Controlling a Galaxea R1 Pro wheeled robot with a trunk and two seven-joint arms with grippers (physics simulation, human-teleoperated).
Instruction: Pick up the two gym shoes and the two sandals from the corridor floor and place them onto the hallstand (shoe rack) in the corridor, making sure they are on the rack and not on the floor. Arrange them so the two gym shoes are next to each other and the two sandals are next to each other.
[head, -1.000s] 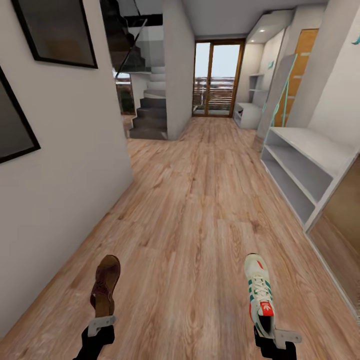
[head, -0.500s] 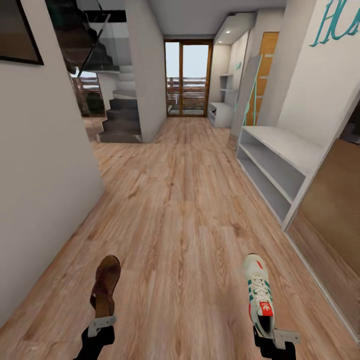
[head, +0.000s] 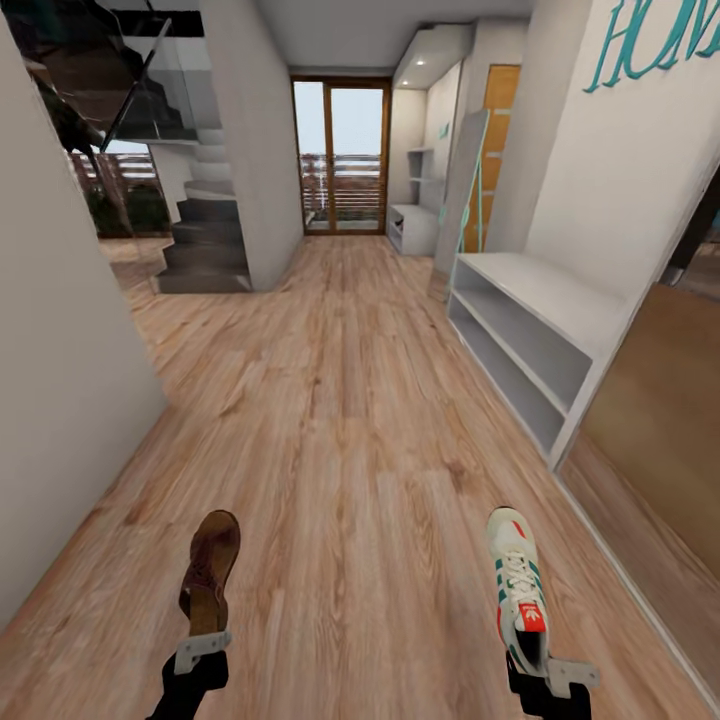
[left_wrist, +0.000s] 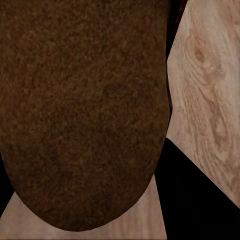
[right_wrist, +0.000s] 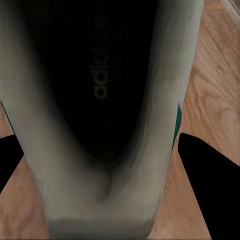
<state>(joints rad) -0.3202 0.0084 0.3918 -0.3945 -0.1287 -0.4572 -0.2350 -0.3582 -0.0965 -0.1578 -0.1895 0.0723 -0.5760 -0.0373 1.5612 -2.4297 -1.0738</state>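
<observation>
Left claw (head: 203, 648): lower left of the head view, clamped on the heel end of a brown laced shoe; the shoe sticks out forward from it, toe pointing up the frame, held on edge above the floor.
Brown shoe, left wrist view: its dark brown leather (left_wrist: 82, 110) covers most of the frame, with wood planks showing at the right and bottom edges.
Right claw (head: 548, 668): lower right of the head view, closed on the heel of a gym shoe (head: 519, 585); one grey finger (head: 573, 673) shows beside the heel.
Gym shoe: cream-white with green side stripes and a red tongue tab, sole down, toe pointing up the frame, held above the floor.
Gym shoe, right wrist view: the dark inside of the shoe (right_wrist: 100, 85) with a faint printed brand name, and pale walls to either side.
Corridor floor (head: 340, 420): light brown planks running up the middle of the frame to a glazed door (head: 340, 155) at the top centre.
Near unit: a plain white open-shelf unit (head: 525, 335) at centre right, against the wall with teal letters (head: 655, 40).
Hallstand (head: 415, 225): small and far, upper centre-right near the door, pale bench with wall shelves above; details too small to tell.
Stairs (head: 205, 235): grey, upper left.
</observation>
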